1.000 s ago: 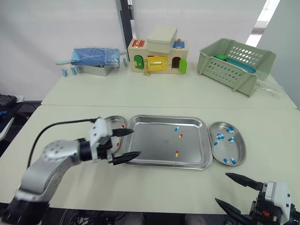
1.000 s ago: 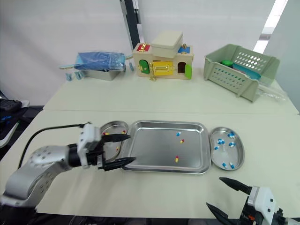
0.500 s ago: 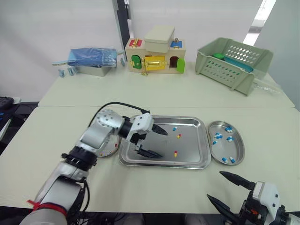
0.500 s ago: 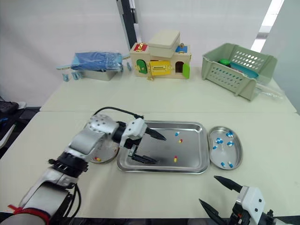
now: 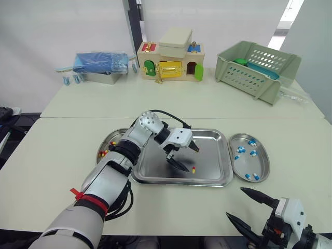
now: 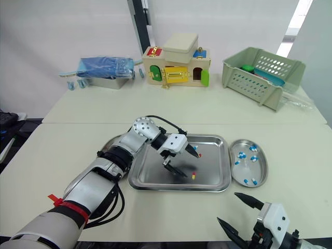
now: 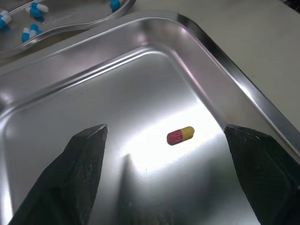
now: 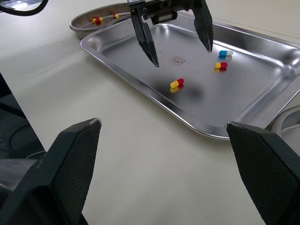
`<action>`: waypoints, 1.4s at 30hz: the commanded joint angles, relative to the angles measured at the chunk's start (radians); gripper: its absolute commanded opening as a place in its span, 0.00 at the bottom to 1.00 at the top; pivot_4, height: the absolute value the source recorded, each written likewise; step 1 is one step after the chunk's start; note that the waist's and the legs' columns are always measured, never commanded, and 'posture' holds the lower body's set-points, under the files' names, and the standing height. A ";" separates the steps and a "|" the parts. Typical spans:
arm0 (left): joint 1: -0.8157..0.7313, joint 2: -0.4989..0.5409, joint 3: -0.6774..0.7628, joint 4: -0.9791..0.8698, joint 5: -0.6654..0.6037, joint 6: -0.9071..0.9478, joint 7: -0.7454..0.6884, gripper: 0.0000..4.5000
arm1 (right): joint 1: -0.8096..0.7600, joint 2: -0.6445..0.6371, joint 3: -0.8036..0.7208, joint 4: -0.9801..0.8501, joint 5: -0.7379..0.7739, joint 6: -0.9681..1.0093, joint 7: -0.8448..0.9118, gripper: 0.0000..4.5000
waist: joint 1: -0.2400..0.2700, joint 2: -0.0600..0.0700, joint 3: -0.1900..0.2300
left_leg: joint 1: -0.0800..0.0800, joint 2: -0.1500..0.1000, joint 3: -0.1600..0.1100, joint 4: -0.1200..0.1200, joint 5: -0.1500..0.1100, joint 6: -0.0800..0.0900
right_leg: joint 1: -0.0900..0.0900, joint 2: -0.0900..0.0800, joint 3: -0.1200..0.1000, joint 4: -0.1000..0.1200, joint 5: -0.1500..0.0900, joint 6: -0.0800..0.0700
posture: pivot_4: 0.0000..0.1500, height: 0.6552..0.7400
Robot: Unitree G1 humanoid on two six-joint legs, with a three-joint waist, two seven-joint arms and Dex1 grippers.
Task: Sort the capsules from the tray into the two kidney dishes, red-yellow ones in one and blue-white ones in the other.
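Left eye view: the left gripper [image 5: 191, 160] hangs over the steel tray [image 5: 179, 182], its fingers spread wide with nothing between them. Its nearer fingertip is just beside a red-yellow capsule [image 5: 194, 169] that lies on the tray floor toward the near rim. Just beside the tray on the robot's left is the left kidney dish [image 5: 102, 145], holding a few red-yellow ones. On the right is the right kidney dish [image 5: 257, 165], holding blue-white capsules [image 5: 248, 176]. The right gripper [image 5: 234, 202] is low at the near edge of the table [image 5: 62, 155], well apart from the tray, fingers wide and empty. Along the far side stand a toy house [image 5: 171, 62], a green basket [image 5: 258, 70] and a metal tin [image 5: 98, 77] with a blue bag on top.

Left wrist view: the red-yellow capsule lies flat on the tray floor between the two black fingertips, touching neither, near the tray's corner wall. Nothing lies between it and the fingers. The right kidney dish shows past the tray rim.

Right wrist view: this gripper's fingers frame the tray from the near side. Beyond the far finger of the left gripper lie a second red-yellow capsule [image 8: 221, 65] and, just beside it, a blue-white capsule [image 8: 225, 53].
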 commanded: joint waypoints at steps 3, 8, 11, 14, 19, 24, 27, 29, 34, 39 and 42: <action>-0.020 -0.003 -0.006 0.017 0.026 -0.043 -0.007 0.57 | 0.027 0.011 -0.011 0.033 0.001 -0.057 0.002 1.00 | -0.002 0.000 0.000 | 0.000 0.000 0.000 0.000 0.000 0.000 | 0.000 0.000 0.000 0.000 0.000 0.000 | 1.00 1.00; -0.043 -0.016 -0.023 0.049 0.063 -0.083 -0.007 0.57 | 0.021 0.010 0.007 0.035 0.001 -0.060 -0.011 1.00 | -0.002 0.000 0.000 | 0.000 0.000 0.000 0.000 0.000 0.000 | 0.000 0.000 0.000 0.000 0.000 0.000 | 1.00 1.00; -0.053 -0.029 -0.037 0.067 0.068 -0.100 -0.007 0.57 | 0.009 0.005 0.015 0.023 0.003 -0.047 -0.024 1.00 | -0.002 0.000 0.000 | 0.000 0.000 0.000 0.000 0.000 0.000 | 0.000 0.000 0.000 0.000 0.000 0.000 | 1.00 1.00; -0.051 -0.045 -0.039 0.086 0.075 -0.122 -0.007 0.57 | -0.003 -0.002 0.023 0.008 0.005 -0.029 -0.042 1.00 | -0.002 0.000 0.000 | 0.000 0.000 0.000 0.000 0.000 0.000 | 0.000 0.000 0.000 0.000 0.000 0.000 | 1.00 1.00; -0.045 -0.067 -0.034 0.103 0.078 -0.129 -0.007 0.57 | -0.008 -0.008 0.031 -0.025 0.011 0.002 -0.069 1.00 | -0.003 0.000 0.000 | 0.000 0.000 0.000 0.000 0.000 0.000 | 0.000 0.000 0.000 0.001 0.000 0.000 | 1.00 1.00; -0.043 -0.066 -0.045 0.108 0.095 -0.116 -0.007 0.57 | 0.003 -0.008 0.034 -0.021 0.009 -0.002 -0.073 1.00 | -0.003 0.000 0.000 | 0.000 0.000 0.000 0.000 0.000 0.000 | 0.000 0.000 0.000 0.001 0.000 0.000 | 1.00 1.00; -0.043 -0.055 -0.062 0.115 0.126 -0.103 -0.007 0.57 | 0.006 -0.005 0.039 -0.020 0.006 -0.006 -0.074 1.00 | -0.003 0.000 0.000 | 0.000 0.000 0.000 0.000 0.000 0.000 | 0.000 0.000 0.000 0.001 0.000 0.000 | 1.00 1.00; -0.043 -0.053 -0.061 0.117 0.140 -0.102 -0.007 0.57 | 0.007 -0.004 0.041 -0.019 0.004 -0.008 -0.074 1.00 | -0.004 0.000 0.000 | 0.000 0.000 0.000 0.000 0.000 0.000 | 0.000 0.000 0.000 0.001 0.000 0.000 | 1.00 1.00; -0.044 -0.054 -0.064 0.119 0.147 -0.093 -0.007 0.57 | 0.009 0.001 0.049 -0.016 -0.003 -0.015 -0.077 1.00 | -0.004 0.000 0.000 | 0.001 0.000 0.000 0.001 0.000 0.000 | 0.000 0.000 0.000 0.001 0.000 0.000 | 1.00 1.00; -0.039 -0.060 -0.063 0.116 0.151 -0.087 -0.007 0.57 | 0.013 0.005 0.050 -0.010 -0.006 -0.025 -0.076 1.00 | -0.004 0.000 0.000 | 0.001 0.000 0.000 0.001 0.000 0.000 | 0.001 0.000 0.000 0.001 0.000 0.000 | 1.00 1.00; -0.039 -0.060 -0.065 0.115 0.151 -0.083 -0.007 0.46 | 0.015 0.006 0.049 0.000 -0.007 -0.034 -0.072 1.00 | -0.004 0.000 0.000 | 0.001 0.000 0.000 0.001 0.000 0.000 | 0.001 0.000 0.000 0.001 0.000 0.000 | 1.00 1.00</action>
